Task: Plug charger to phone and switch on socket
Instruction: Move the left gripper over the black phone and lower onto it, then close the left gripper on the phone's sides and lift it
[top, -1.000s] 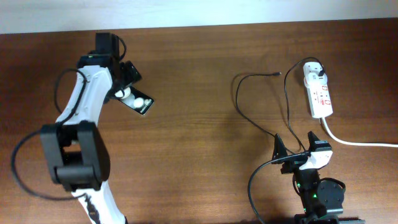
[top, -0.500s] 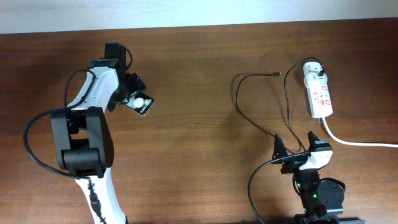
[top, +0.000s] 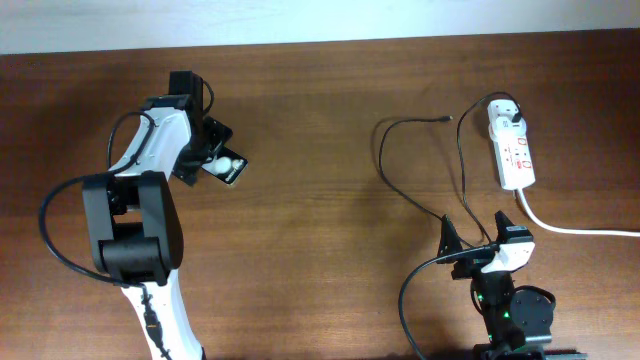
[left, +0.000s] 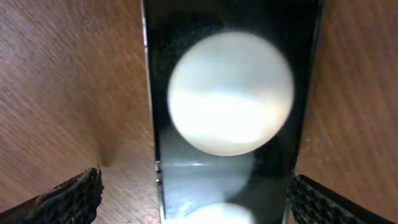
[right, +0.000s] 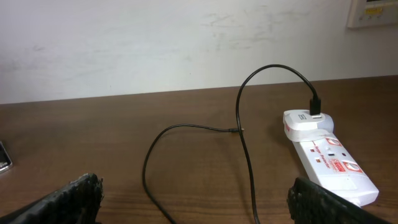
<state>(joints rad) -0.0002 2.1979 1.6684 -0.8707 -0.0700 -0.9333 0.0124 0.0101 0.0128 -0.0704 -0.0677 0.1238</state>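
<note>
The phone (top: 231, 168), flat, black and glossy with white glare spots, lies on the table at the left. My left gripper (top: 203, 151) is open right over it. In the left wrist view the phone (left: 224, 112) fills the space between the jaws (left: 199, 199); the right finger is near its edge and the left finger stands apart. The charger, a thin black cable (top: 385, 165), has its free tip (top: 443, 119) on the table and its white plug (top: 507, 117) in the socket (top: 517, 158). My right gripper (top: 475, 226) is open and empty near the cable (right: 245, 143).
A thick white cord (top: 575, 229) runs from the socket to the right edge. In the right wrist view the socket (right: 329, 163) lies ahead on the right and the cable tip (right: 239, 130) ahead at centre. A white wall bounds the table's far edge.
My left arm has swung so the open gripper now sits closer over the phone. The phone, cable and right arm have not moved.
</note>
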